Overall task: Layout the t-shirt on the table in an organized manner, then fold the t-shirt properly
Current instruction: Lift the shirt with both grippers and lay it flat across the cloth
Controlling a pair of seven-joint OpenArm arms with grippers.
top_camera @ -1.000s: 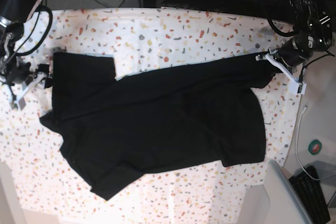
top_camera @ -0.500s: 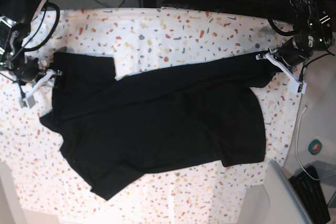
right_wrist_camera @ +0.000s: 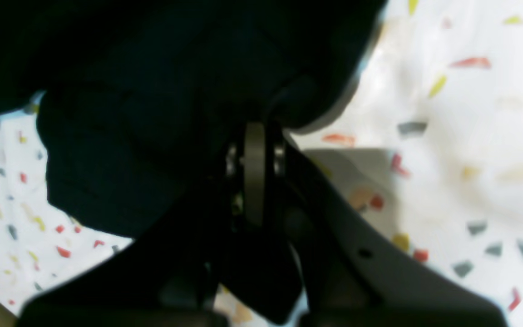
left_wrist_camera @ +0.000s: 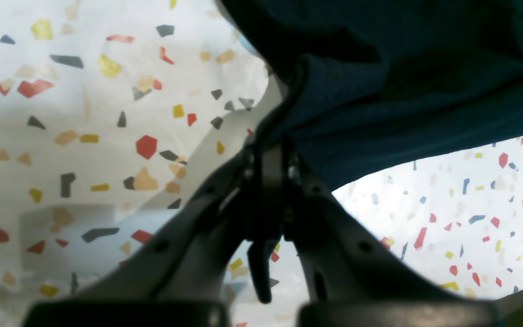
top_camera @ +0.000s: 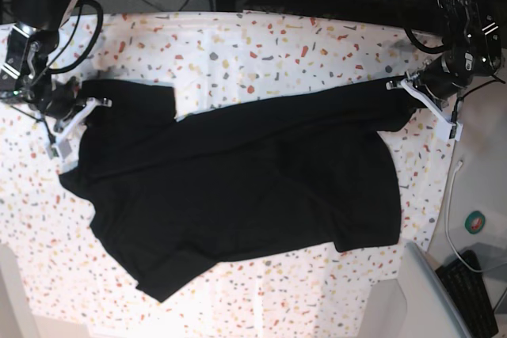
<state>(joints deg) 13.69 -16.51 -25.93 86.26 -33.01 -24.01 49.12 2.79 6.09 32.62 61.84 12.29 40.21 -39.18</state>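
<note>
Speckled white cloth covers the table (top_camera: 238, 45) from edge to edge, with cables and dark equipment along the far side. On it the t-shirt (top_camera: 238, 187) lies spread but skewed, one lower corner trailing toward the near-left edge and a flap doubled over near the top left.

My left gripper (top_camera: 420, 93), on the right of the base view, is clamped tight on the shirt's edge; its wrist camera shows dark fabric (left_wrist_camera: 379, 113) pinched between the closed jaws, with the cloth draping away above and to the right. My right gripper (top_camera: 75, 112), on the left of that view, sits at the opposite corner, jaws together. Its wrist camera shows black cloth (right_wrist_camera: 152, 136) bunched right at the tips, and I think a fold is caught there, though the picture is too dark and blurred to be sure how much.

The risk I see from here is a shallow bite on that right side. If only a thin edge is pinched, pulling the two corners apart to flatten the shirt could slip it free and let the corner drop back crumpled. Lifting unevenly could also drag the trailing lower corner off the near edge, or tighten the doubled flap into a crease instead of opening it.
</note>
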